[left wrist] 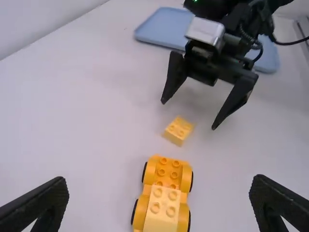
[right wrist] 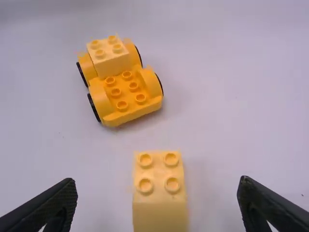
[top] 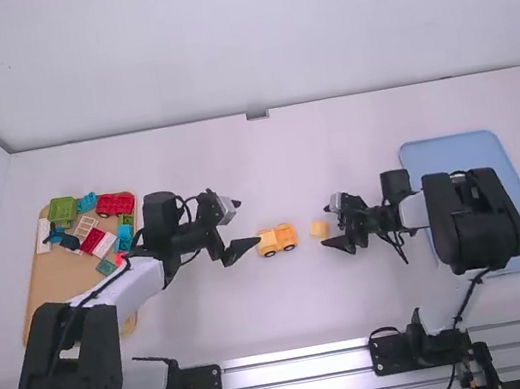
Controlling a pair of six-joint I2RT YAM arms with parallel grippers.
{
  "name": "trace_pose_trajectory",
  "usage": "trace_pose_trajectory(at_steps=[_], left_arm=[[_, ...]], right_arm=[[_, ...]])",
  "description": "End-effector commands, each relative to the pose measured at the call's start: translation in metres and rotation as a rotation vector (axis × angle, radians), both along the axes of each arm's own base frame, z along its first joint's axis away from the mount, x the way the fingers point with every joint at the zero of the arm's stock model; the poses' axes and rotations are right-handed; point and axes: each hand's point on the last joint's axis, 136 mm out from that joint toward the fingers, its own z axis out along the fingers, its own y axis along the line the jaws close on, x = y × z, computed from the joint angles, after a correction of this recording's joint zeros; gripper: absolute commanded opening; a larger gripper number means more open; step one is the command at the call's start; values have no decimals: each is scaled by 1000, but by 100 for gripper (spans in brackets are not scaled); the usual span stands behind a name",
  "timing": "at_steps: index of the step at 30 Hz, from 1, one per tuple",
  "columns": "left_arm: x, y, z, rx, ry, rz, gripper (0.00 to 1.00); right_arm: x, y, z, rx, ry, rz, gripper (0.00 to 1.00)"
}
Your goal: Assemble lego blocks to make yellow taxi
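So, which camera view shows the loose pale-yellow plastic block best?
The right wrist view: the block is largest there, its four studs plain, framed by the open right gripper. The left wrist view shows it smaller, studs discernible; the high view gives a small yellow patch beside that gripper.

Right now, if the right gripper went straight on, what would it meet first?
Likely the loose pale-yellow four-stud plastic block: it sits in line with the gap between the right gripper's open fingers. Remaining depth is unclear.
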Motion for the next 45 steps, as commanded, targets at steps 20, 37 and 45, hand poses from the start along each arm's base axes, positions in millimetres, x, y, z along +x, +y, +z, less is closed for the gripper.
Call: trace_pose_trajectory(at_steps=[20,37,45], left_arm=[[-5,-4,9,-38,12,-24,99],[-2,-14,-77,-8,-34,-167,99],[4,-31,-127,85,-4,-145,99]], right_arm=[[3,9,-35,-68,2,68,32],[4,34,60,-85,-41,187,9],[-2,59,79,-85,-95,249,9]])
